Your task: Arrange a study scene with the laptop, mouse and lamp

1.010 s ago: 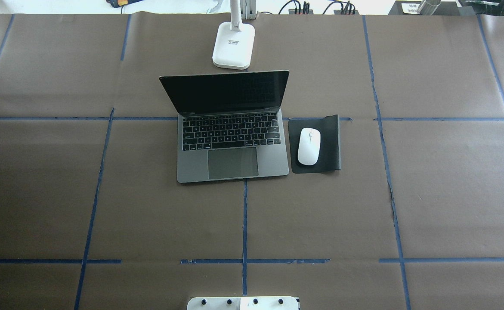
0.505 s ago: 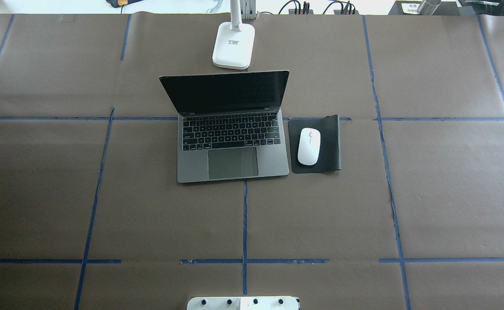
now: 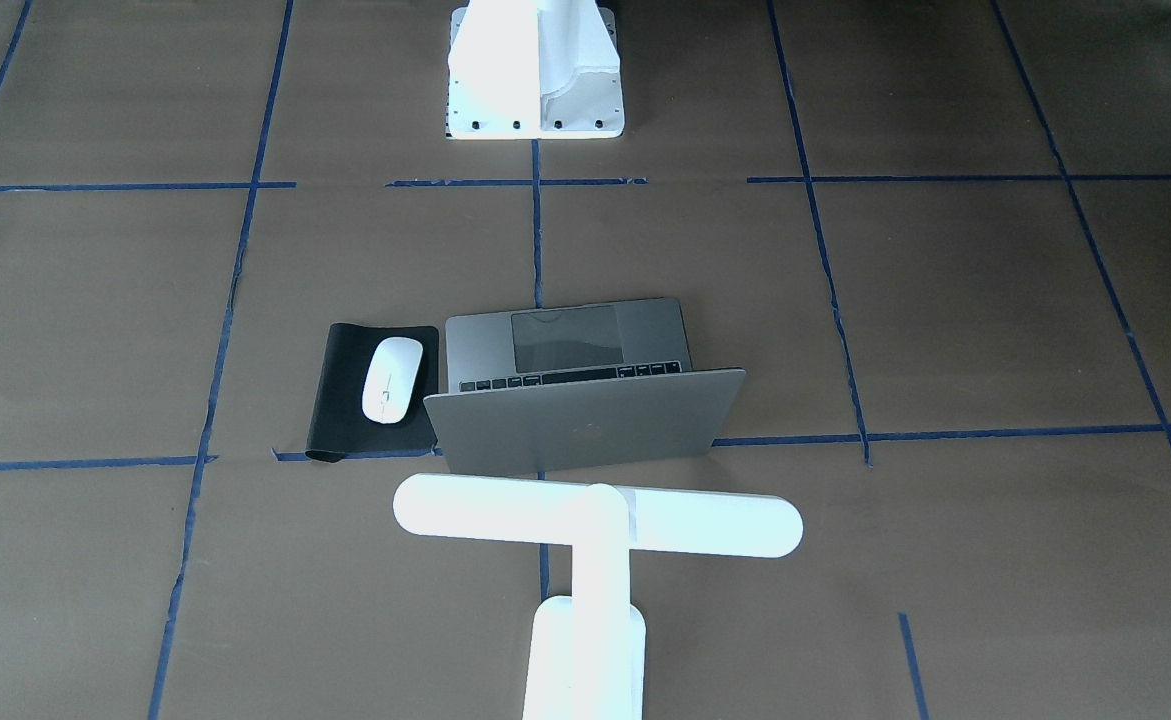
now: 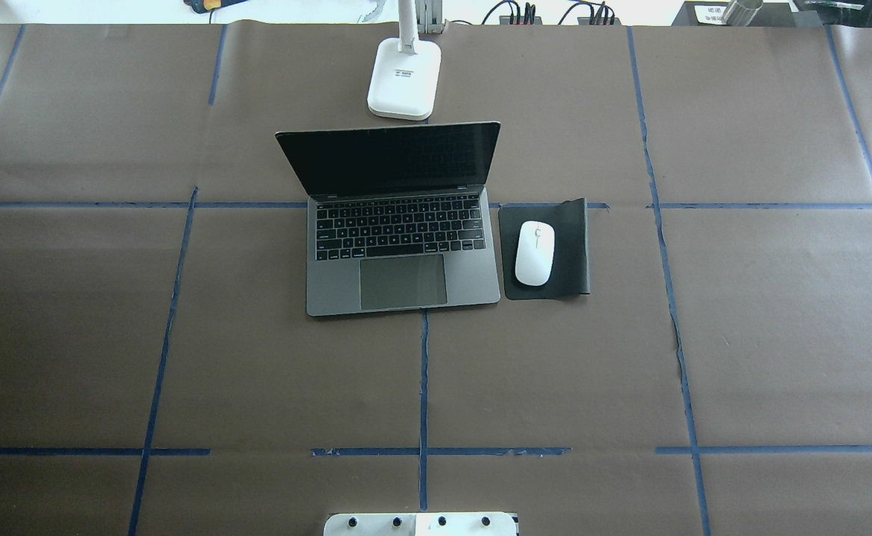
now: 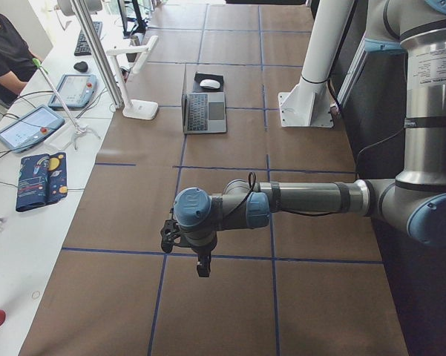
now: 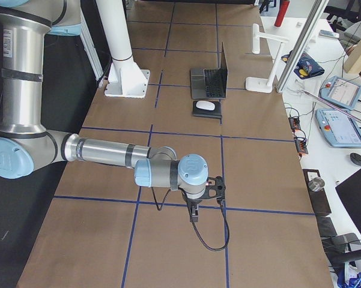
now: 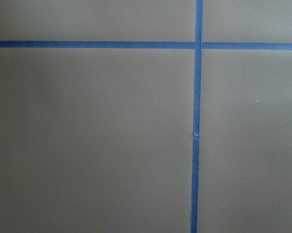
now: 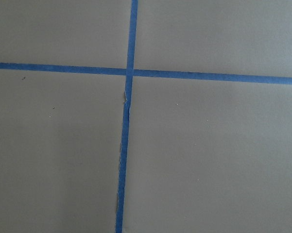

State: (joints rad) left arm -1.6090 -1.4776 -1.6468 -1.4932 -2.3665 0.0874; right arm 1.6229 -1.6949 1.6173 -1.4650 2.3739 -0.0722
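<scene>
Left arm [image 5: 304,199] reaches out over the table [image 4: 778,335], wrist turned down. The left jaws hang well above the brown paper near a crossing of blue tape [image 7: 197,97]. They show only from the side, so I cannot tell whether they are parted or closed. Nothing visible between them.

Right arm [image 6: 102,150] has the same posture at the opposite end. The right jaws point down near another tape crossing; again I cannot tell their state.

The task things sit between the two sets of jaws, well apart from both:
- laptop [image 4: 402,253] – open, screen dark, lid tilted back, keyboard facing the robot.
- mouse [image 4: 535,252] – lying on a black mat [image 4: 573,253] just beside the laptop, on the side toward the right jaws.
- lamp [image 3: 595,520] – upright beyond the laptop's lid, on the side away from the robot, with its bar running crosswise along the lid's top edge.

White robot pedestal [image 3: 535,70] stands at the table's robot-side edge, in line with the laptop.
</scene>
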